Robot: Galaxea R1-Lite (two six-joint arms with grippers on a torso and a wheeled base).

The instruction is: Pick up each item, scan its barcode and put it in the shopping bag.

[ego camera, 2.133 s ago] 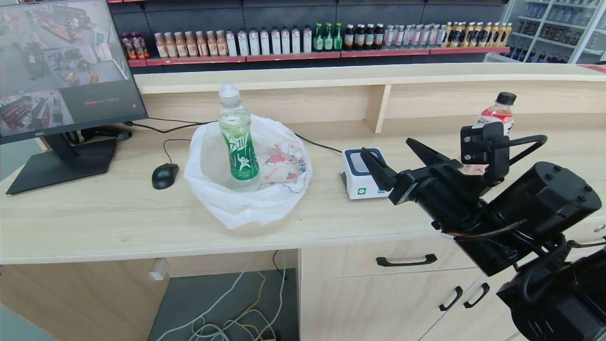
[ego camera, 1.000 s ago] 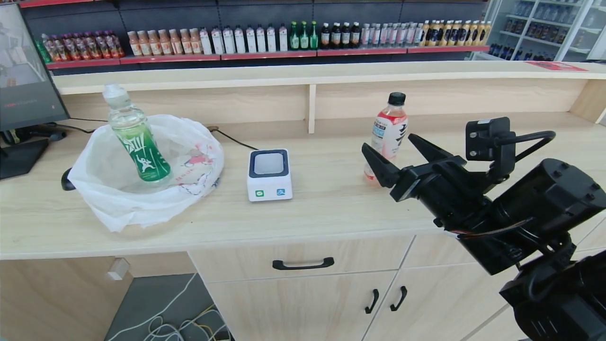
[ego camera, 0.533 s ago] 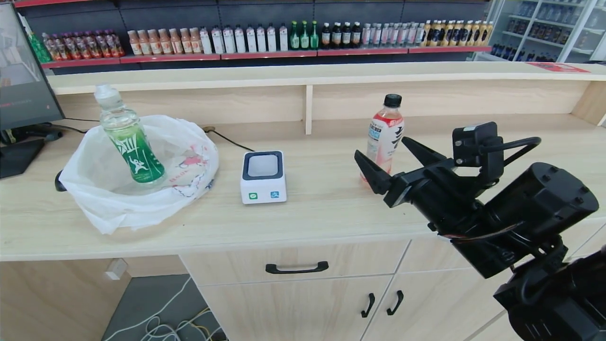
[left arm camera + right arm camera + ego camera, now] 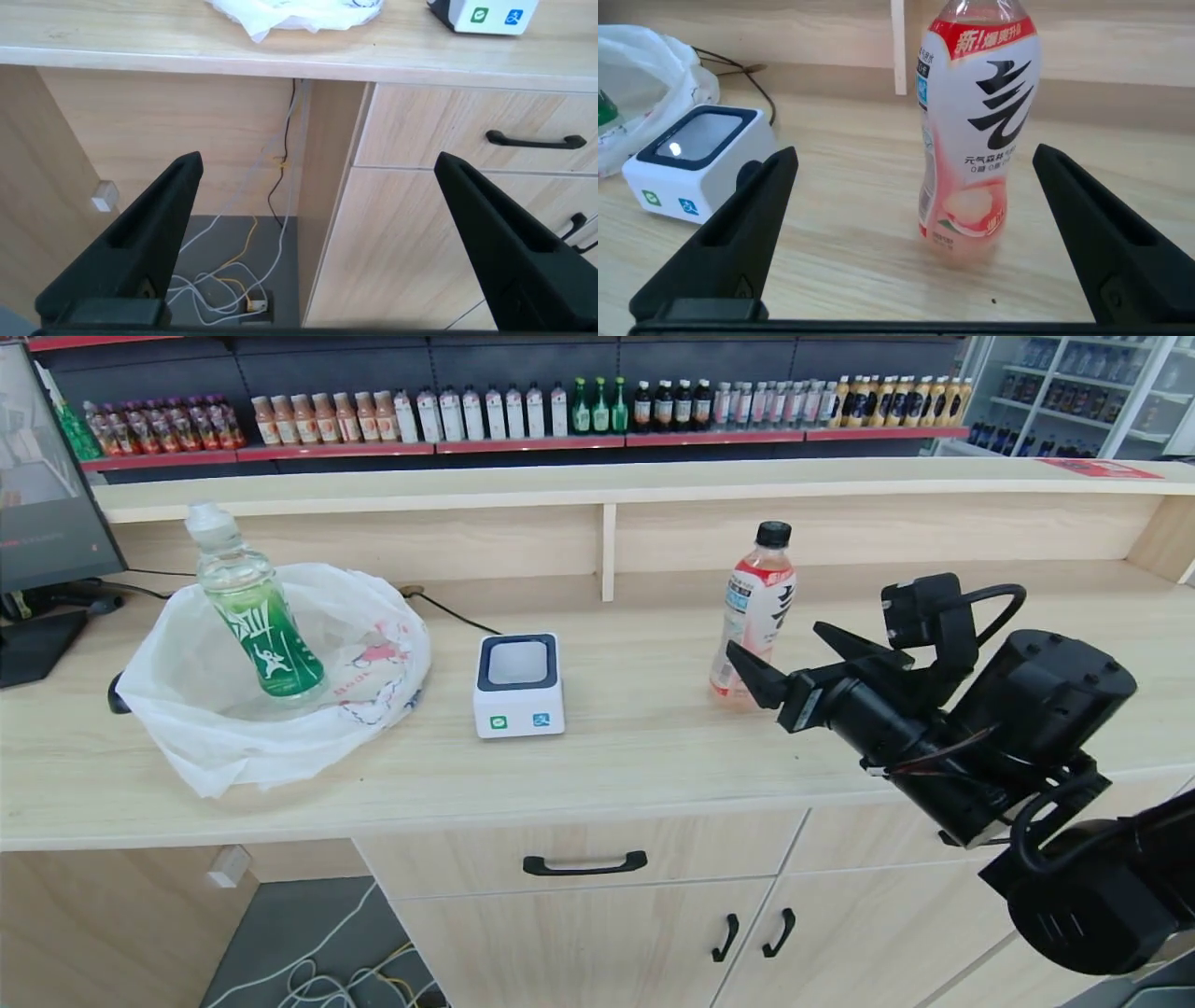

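1. Now the pink bottle (image 4: 756, 611) stands upright on the counter (image 4: 635, 747), to the right of the scanner (image 4: 518, 686)
2. The right gripper (image 4: 777, 644) is wide open and holds nothing; it is just in front of the pink bottle, and its 2 fingers point at it
3. The left gripper (image 4: 318, 159) is open too, low down, facing the cupboard (image 4: 439, 121) under the counter
4. The green bottle (image 4: 257, 616) stands in the white bag (image 4: 373, 653), left of the scanner
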